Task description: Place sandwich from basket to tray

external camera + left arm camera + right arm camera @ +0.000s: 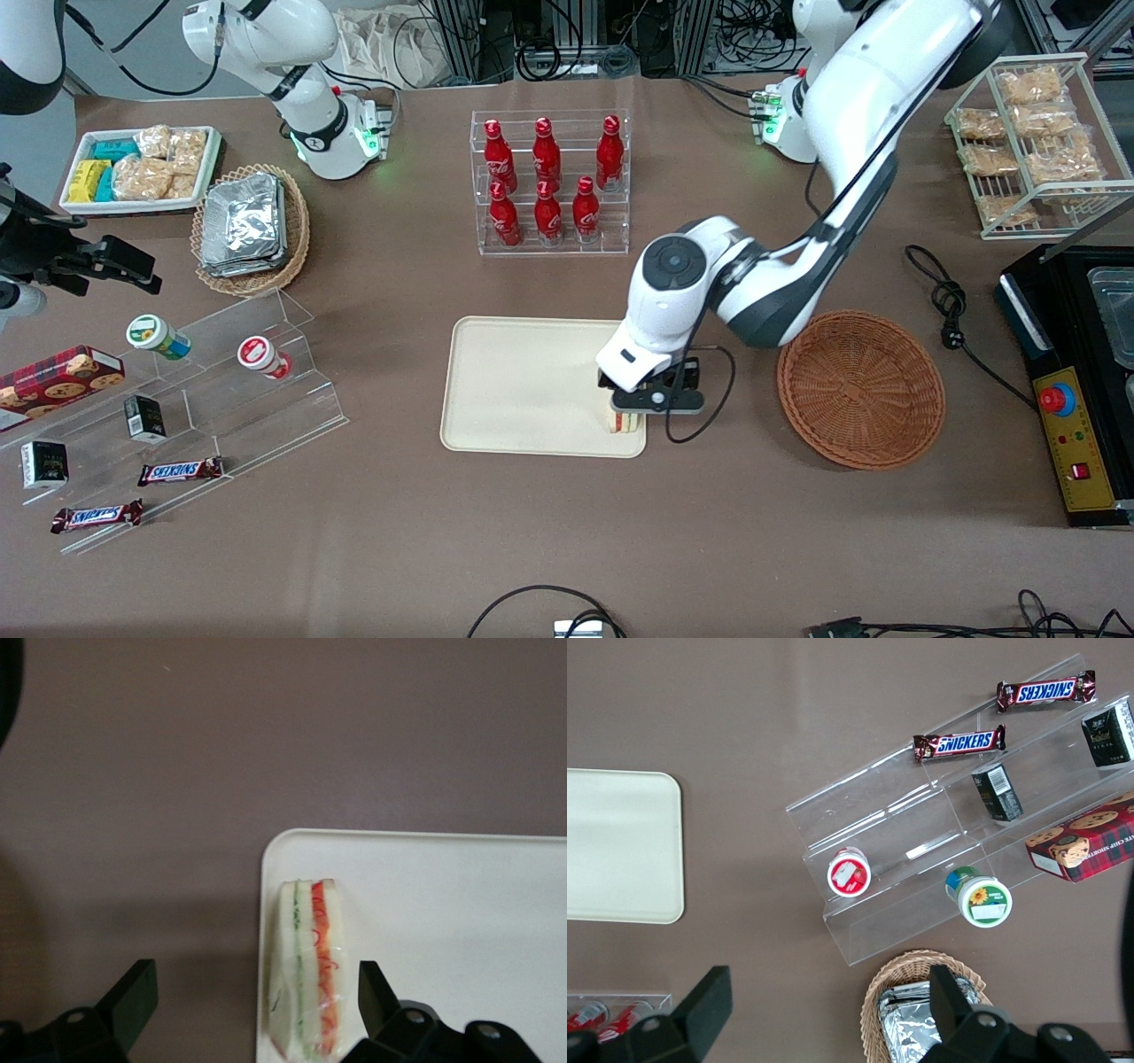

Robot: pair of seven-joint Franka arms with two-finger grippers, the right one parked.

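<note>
Here, nearest the front camera, candy bars: two Snickers bars point(180, 470) are being displayed on the lowest step of a clear acrylic riser point(257, 390), toward the parked arm's end of the table.
Sandwich point(312, 970): a small wedge of pale bread is being shown standing on edge, with a green layer and an orange-red layer running lengthwise and a glossy clear wrap over them; it is being carried by the tray, in the corner nearest the front camera and toward the basket.
Gripper point(631, 410): it is being held just above the sandwich, and its fingers point(376, 995) are being kept apart, one on each side of the wedge; the pads are not touching the bread.
Tray point(523, 381): a flat cream rectangle with rounded corners and a low rim is being left bare apart from the sandwich.
Basket point(860, 387): a round, shallow, reddish-brown wicker bowl is being seen beside the tray, toward the working arm's end, with nothing visible in it.
Bottle rack point(549, 182): six red bottles are being held in a clear stand, farther from the front camera than the tray.
Oval basket point(251, 230): foil packs are being stacked in a paler wicker basket.
</note>
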